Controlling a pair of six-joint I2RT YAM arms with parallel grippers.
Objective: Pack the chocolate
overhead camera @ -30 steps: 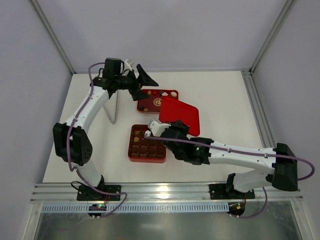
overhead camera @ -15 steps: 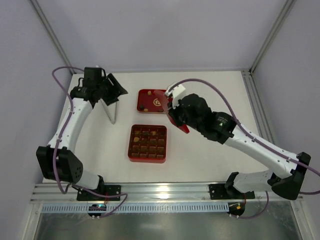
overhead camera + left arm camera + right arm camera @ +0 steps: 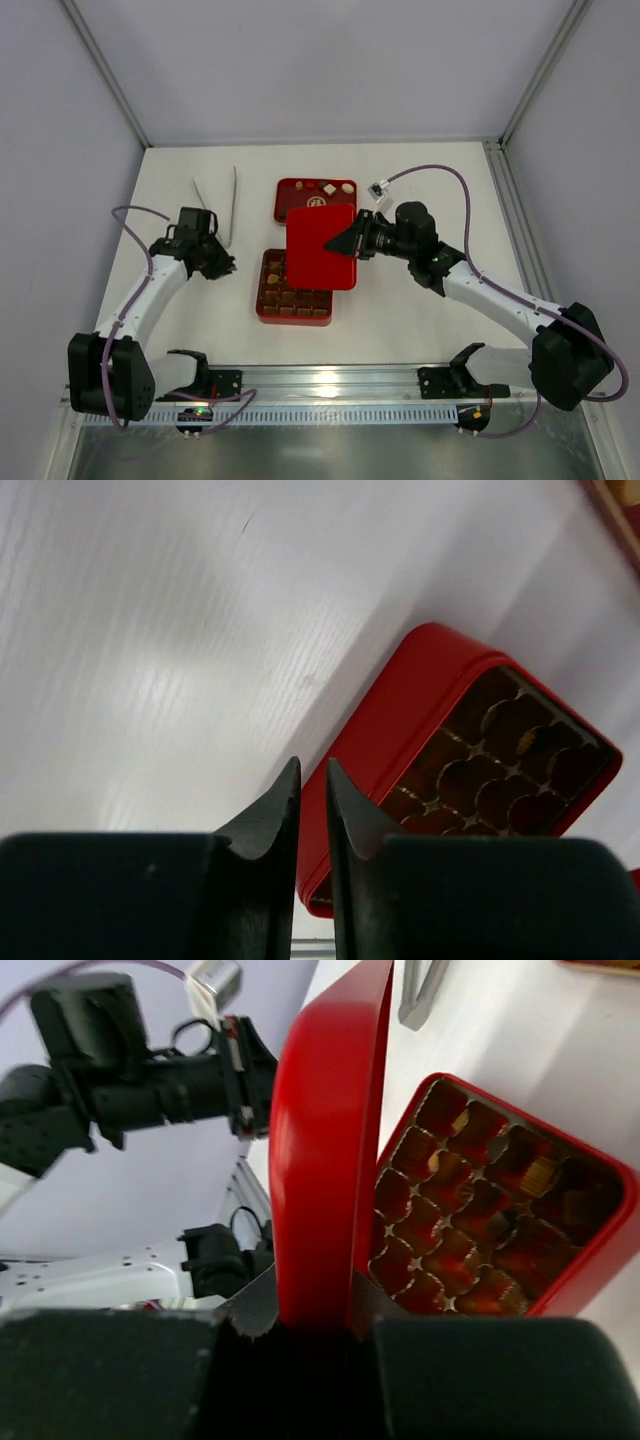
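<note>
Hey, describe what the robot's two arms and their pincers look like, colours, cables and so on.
Both arms have white link shells and bulky black joints. A thin purplish cable runs along the left arm and the right arm. The left pincer and right pincer are matt black, their fingers tapering to points. I can't make out any markings.

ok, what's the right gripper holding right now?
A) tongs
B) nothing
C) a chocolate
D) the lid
D: the right wrist view shows the right gripper clamped on the edge of the lid, which the top view shows over part of the box.
</note>
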